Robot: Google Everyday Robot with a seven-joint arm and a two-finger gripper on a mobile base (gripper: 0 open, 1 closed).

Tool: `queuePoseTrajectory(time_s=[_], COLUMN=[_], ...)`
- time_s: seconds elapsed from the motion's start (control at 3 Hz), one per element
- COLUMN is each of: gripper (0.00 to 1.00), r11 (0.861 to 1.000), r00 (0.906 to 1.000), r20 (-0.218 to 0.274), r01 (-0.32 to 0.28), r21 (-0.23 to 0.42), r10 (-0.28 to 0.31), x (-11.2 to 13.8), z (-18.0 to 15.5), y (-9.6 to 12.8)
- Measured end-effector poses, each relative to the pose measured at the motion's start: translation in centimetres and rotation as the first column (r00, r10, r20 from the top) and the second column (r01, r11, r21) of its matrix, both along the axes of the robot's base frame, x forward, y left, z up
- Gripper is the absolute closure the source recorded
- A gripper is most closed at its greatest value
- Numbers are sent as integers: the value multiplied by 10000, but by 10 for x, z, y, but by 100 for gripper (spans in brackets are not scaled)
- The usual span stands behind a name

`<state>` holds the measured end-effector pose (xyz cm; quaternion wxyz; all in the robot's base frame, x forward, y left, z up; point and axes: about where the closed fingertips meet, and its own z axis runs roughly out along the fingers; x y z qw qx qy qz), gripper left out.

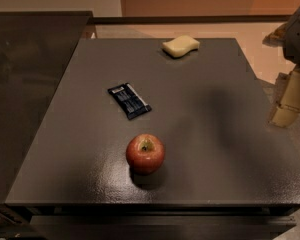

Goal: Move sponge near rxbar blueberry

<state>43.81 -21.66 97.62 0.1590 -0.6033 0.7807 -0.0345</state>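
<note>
Dark table (215, 134) fills view. Sponge (180, 45) lies flat at far edge of table, a bit right of middle. Rxbar blueberry (129, 101) lies flat left of middle, turned slantwise, well apart from sponge. Red apple (145, 153) sits on near side, stem end up, close to bar. Gripper (290, 101) hangs at right edge of view, off table, far from sponge. Can't see whether it is spread wide or closed up. Nothing seen in its grip.

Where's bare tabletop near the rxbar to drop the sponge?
Bare table right of the rxbar blueberry, out to the right edge, and left of it too. Free strip between it and the sponge at the far edge. Tighter in front: the apple. The gripper hangs off the table's right side.
</note>
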Motion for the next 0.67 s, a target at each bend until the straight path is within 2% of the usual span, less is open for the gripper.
queuePoseTrajectory(time_s=[0.33, 0.67], gripper=[0, 0], r11=[10000, 9989], r00=[10000, 10000], r20=[15, 96], r01=[-1, 8], r21=[3, 469], r10=[1, -12], x=[0, 20], z=[0, -2], y=[0, 5])
